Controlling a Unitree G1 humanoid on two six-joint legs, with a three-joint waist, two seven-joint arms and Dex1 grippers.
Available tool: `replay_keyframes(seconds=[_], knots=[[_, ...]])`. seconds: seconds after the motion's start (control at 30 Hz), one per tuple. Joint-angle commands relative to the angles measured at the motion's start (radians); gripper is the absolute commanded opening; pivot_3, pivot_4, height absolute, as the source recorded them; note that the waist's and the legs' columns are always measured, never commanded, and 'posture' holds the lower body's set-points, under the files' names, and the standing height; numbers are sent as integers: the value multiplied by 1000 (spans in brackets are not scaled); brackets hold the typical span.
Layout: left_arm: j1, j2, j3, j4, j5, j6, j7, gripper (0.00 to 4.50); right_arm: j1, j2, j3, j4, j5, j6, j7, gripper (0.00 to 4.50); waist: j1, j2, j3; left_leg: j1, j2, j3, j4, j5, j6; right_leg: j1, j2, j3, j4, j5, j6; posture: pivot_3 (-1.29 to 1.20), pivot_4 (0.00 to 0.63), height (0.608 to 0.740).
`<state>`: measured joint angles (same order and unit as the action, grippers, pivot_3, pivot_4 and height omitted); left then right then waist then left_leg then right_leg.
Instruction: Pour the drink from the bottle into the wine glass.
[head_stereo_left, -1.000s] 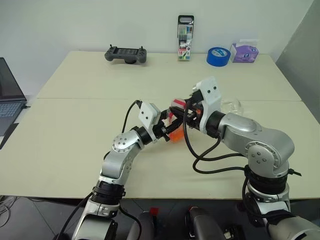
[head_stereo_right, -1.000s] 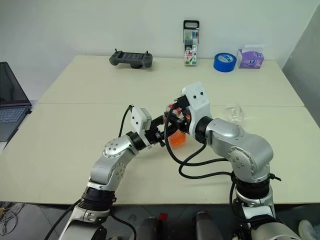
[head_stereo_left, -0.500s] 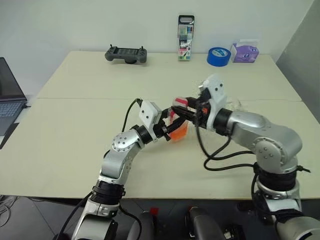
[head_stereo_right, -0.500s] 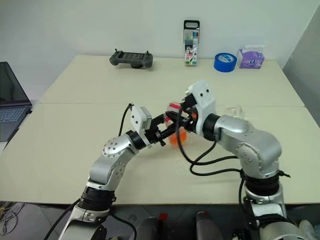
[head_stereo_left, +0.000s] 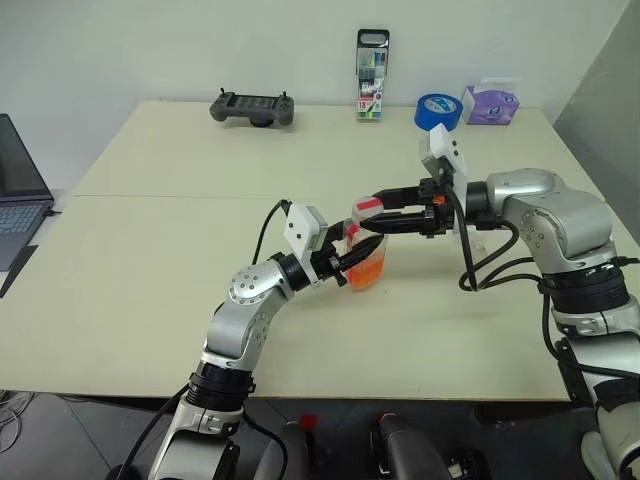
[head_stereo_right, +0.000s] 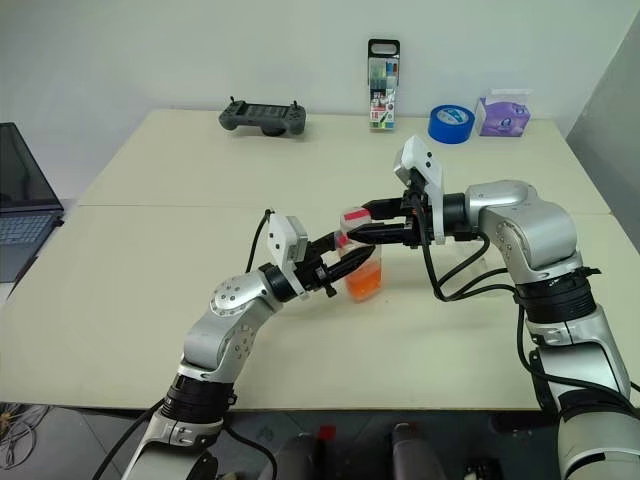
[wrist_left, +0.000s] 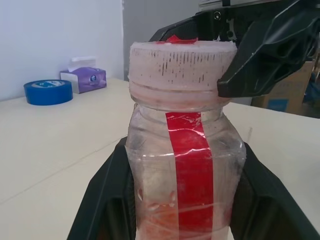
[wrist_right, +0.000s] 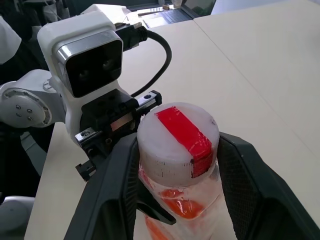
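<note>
Black fingers of the left claw (head_stereo_left: 345, 266) are pressed against both sides of the bottle (head_stereo_left: 364, 258), pinching its clear body and holding it upright above the pale desk (head_stereo_left: 150, 260), near the middle. Orange-red drink (head_stereo_right: 364, 281) fills only the bottle's lower part. From the right, the right claw (head_stereo_right: 352, 225) reaches in level, its fingers partly spread and set on either side of the whitish cap (wrist_right: 177, 138), which carries a strip of red tape; the wrist views show them close against the cap's sides, though firm contact is hard to make out. Behind the right forearm, the wine glass (head_stereo_left: 476, 226) is mostly hidden, with only a bit of clear bowl visible.
</note>
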<state>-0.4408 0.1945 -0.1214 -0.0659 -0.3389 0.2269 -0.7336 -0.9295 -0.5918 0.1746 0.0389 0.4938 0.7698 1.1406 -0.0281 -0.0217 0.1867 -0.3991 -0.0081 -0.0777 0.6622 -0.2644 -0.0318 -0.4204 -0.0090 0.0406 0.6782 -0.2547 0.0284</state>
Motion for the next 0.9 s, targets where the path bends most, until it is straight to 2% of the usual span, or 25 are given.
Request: replay_keyframes(seconds=[0.03,0.13,0.17,0.33,0.5,0.73,0.9], knots=[[-32,-16,-11,-28,-11,-10,-1,1817,22,13,-19,-118,67,12,41,2907,1,0,0,0,-1,0,0,0,0,0,-1,0,0,0,0,0,150,740],[-28,-16,-13,-30,-11,-9,-3,1817,56,19,-48,-181,74,36,0,3939,2,0,0,0,-2,0,0,0,0,0,-5,0,0,0,0,0,150,740],[-32,-17,-13,-23,-11,-9,-6,1817,82,24,-62,-221,52,36,-56,4313,2,0,0,0,-2,0,0,0,0,0,-5,0,0,0,0,0,150,740],[-56,-18,-9,13,-13,-15,-23,1817,173,113,-169,-378,-6,97,-394,4337,1,0,0,0,-1,-1,1,0,0,0,-4,0,1,0,0,0,150,740],[-71,-23,-5,40,-12,-19,-29,1817,247,231,-224,-565,-25,274,-696,4337,1,0,0,0,-1,-1,1,1,-1,0,-4,0,2,0,0,0,150,740],[-80,-31,8,55,-22,-11,-26,1817,301,357,-208,-788,-26,504,-927,4337,-1,0,0,0,-1,-1,0,1,-1,0,-4,0,2,0,0,0,150,740],[-98,-28,20,85,-16,-26,-30,1817,287,506,-179,-877,-150,602,-1158,4337,-1,0,0,0,-1,-1,0,1,-1,0,-4,0,2,0,0,0,150,740]])
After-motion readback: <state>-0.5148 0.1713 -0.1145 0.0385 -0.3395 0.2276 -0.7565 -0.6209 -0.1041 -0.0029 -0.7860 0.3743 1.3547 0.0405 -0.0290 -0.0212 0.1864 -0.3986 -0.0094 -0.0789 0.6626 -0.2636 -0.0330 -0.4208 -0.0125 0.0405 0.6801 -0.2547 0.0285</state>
